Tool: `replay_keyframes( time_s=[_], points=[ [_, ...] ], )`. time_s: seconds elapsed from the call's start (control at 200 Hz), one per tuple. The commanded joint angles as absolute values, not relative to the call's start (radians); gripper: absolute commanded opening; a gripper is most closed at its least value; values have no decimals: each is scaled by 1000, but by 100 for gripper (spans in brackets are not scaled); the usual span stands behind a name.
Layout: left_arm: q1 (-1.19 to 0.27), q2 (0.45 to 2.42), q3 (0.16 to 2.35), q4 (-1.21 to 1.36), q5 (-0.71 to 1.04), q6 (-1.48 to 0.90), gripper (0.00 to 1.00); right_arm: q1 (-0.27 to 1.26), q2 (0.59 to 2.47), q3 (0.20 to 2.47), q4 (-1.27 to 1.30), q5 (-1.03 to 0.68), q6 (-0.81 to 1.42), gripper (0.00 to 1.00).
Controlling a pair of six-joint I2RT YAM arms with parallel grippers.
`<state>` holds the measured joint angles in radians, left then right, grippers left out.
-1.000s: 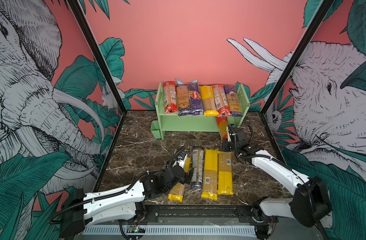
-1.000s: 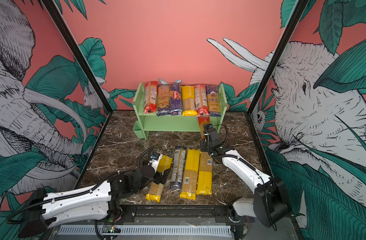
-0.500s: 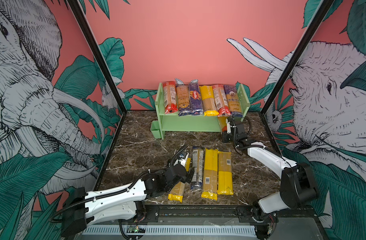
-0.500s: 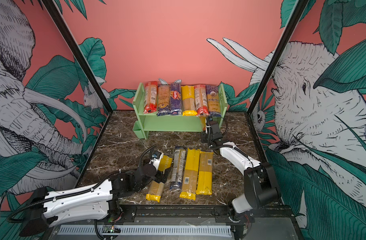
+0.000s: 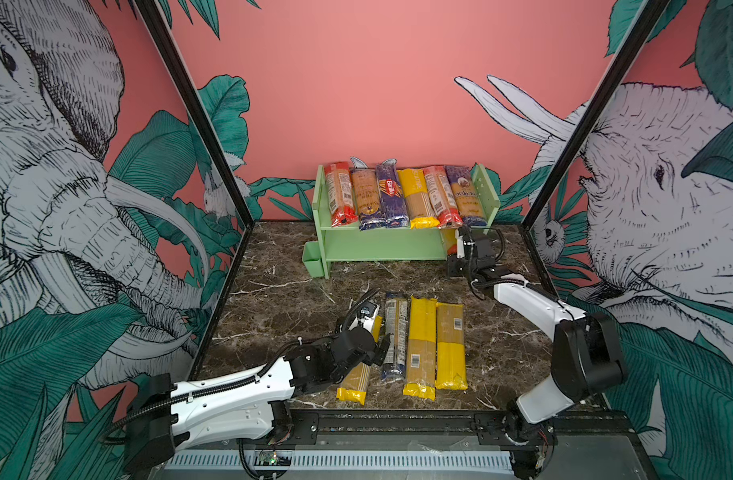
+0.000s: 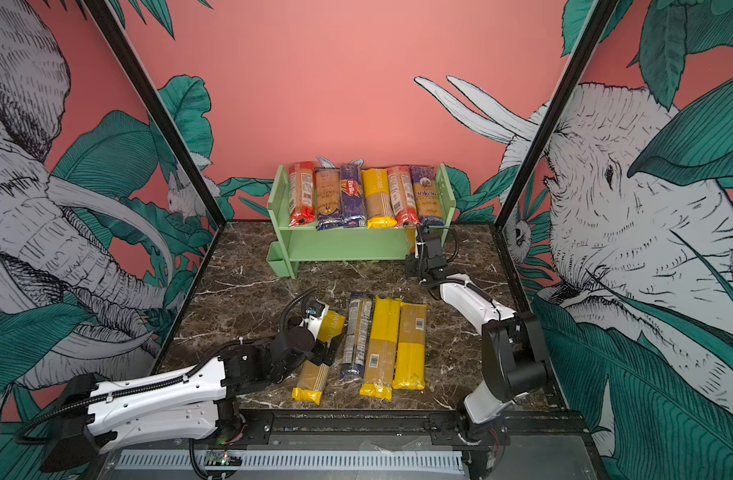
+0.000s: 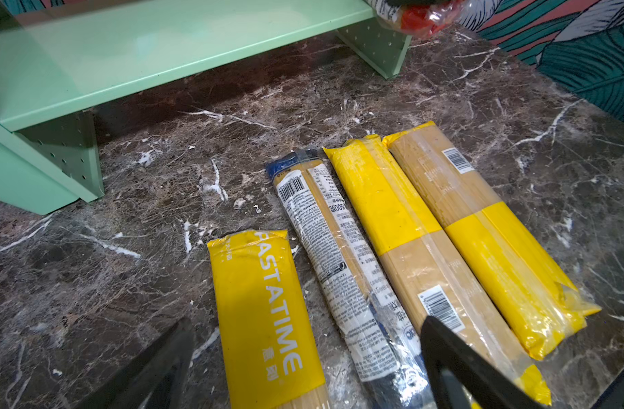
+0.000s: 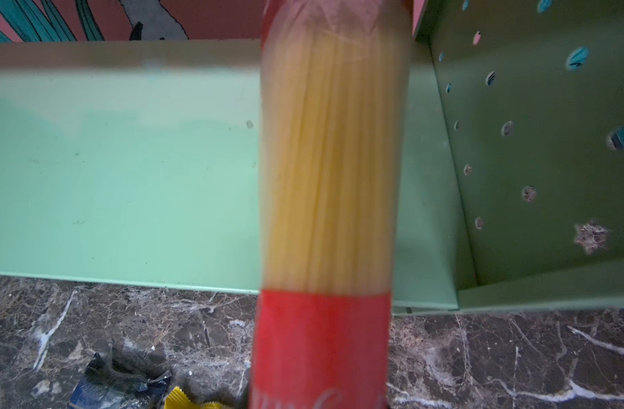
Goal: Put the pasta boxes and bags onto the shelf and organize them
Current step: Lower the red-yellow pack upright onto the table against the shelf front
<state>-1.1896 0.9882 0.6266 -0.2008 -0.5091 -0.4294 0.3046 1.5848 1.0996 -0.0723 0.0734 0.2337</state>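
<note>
The pale green shelf [image 5: 381, 249] [image 6: 348, 245] stands at the back, and several pasta packs [image 5: 402, 195] lie side by side on its top tier. My right gripper [image 5: 460, 249] is shut on a red-ended spaghetti pack [image 8: 331, 177] [image 5: 450, 243], whose far end reaches into the lower tier beside the right peg-holed panel [image 8: 537, 159]. My left gripper [image 7: 307, 324] [image 5: 377, 349] hangs open just above a yellow PASTATIME pack [image 7: 264, 311] and a blue-ended pack [image 7: 342, 255] lying on the table. Two more yellow packs [image 7: 402, 230] [image 7: 491, 240] lie to their right.
A small green cup [image 5: 313, 259] hangs on the shelf's left side. The marble table [image 5: 281, 299] is boxed in by patterned walls on three sides. A black rail [image 5: 398, 424] runs along the front edge.
My right arm has stretched toward the shelf and carried the red-ended pack from in front of it into the lower tier. The left arm has barely moved.
</note>
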Motion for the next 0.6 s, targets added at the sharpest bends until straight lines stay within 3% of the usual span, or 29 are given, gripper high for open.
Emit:
replay_keyframes(
  time_s=[0.0, 0.13, 0.395, 0.595],
  points=[
    [-1191, 963, 641, -225, -517, -442, 99, 286, 1556, 1137, 103, 94, 240, 32],
    [-1192, 951, 634, -223, -517, -446, 99, 286, 1532, 1104, 114, 92, 252, 55],
    [-1191, 943, 632, -225, -496, -457, 99, 284, 1496, 1095, 74, 97, 253, 69],
    [-1191, 924, 620, -229, -493, -475, 99, 284, 1451, 1076, 42, 86, 267, 88]
  ],
)
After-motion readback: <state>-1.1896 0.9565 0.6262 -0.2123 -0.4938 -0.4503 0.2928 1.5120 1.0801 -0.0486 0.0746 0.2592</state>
